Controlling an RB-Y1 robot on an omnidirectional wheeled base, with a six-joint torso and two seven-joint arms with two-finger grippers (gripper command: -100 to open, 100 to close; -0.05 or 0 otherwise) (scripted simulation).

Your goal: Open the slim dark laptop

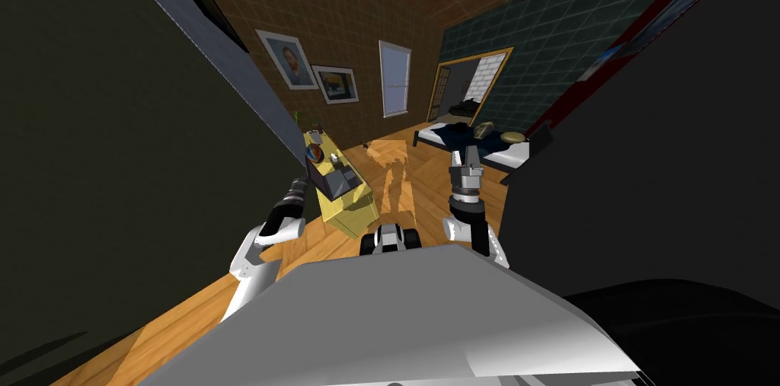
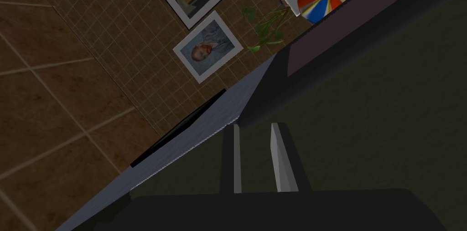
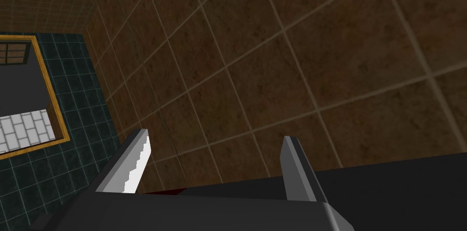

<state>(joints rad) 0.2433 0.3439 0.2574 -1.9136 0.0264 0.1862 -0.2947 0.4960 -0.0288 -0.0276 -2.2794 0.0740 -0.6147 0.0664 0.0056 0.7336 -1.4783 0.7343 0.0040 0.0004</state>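
Biggest thing: a flat dark olive surface (image 1: 114, 176) w/ a grey-blue edge, running along my left side right up to the worktop. The yellow worktop (image 1: 358, 210) stands against it, long side toward the wood floor.

The laptop (image 1: 326, 180) sits on the near end of the worktop, closest to me, so it's w/in reach of the left arm. It reads as a dark panel, and the lid looks partly lifted off its base. How far is hard to tell.

Behind it on the worktop are a striped ball (image 1: 314, 153) in red, blue & yellow, then a small green plant (image 2: 267, 28) at the far end. Only the plant is well apart from the lid's swing, so the ball is prob. a collision risk.

The left end effector (image 2: 255, 125) is at the laptop's near corner. Its fingers are drawn close, w/ nothing but the olive surface showing between the tips. I read that as no pinch on the lid, though one would suit a slim panel, since gripping at a corner gives leverage about the hinge. The step in hand is prob. getting hold of the lid to swing it up. The risk then is the thin edge slipping out, or the base dragging along.

The right end effector (image 3: 215, 134) is raised out front on the right w/ its fingers spread wide & holding nothing, parked clear of the job.
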